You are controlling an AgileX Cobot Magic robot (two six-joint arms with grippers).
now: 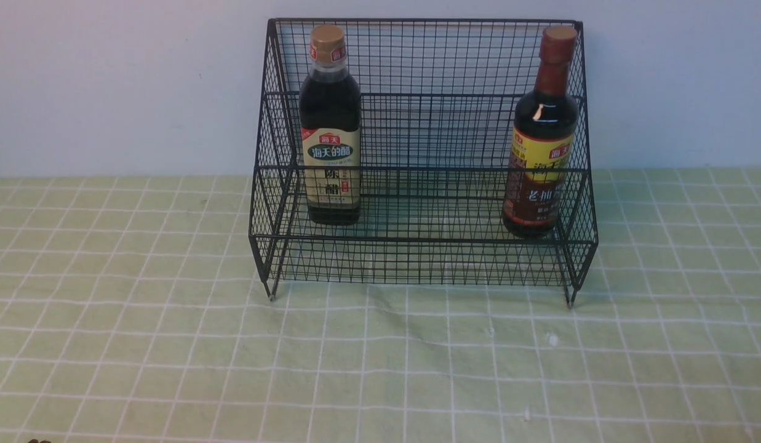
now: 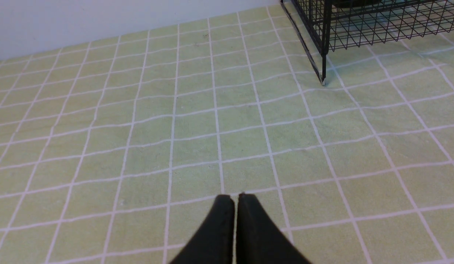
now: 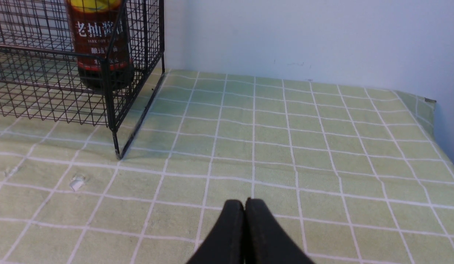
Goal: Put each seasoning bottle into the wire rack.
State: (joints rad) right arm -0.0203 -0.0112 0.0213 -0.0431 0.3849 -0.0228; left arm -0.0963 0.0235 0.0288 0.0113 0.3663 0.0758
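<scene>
The black wire rack (image 1: 423, 169) stands at the back of the table against the wall. Inside it, on the lower tier at the left, a squarish seasoning bottle (image 1: 330, 129) with a gold cap and beige label stands upright. At the right end stands the taller seasoning bottle (image 1: 541, 135) with a red-brown cap and yellow-red label; its lower part (image 3: 98, 44) shows behind the mesh in the right wrist view. My left gripper (image 2: 235, 198) is shut and empty over bare cloth, well short of the rack's front left leg (image 2: 323, 69). My right gripper (image 3: 244, 201) is shut and empty, away from the rack's front right leg (image 3: 115, 139).
A pale green cloth with a white grid (image 1: 380, 357) covers the table, slightly wrinkled in front of the rack. The cloth's far right corner (image 3: 425, 106) ends at the wall. Small white specks (image 3: 77, 182) lie on the cloth near the rack's right leg.
</scene>
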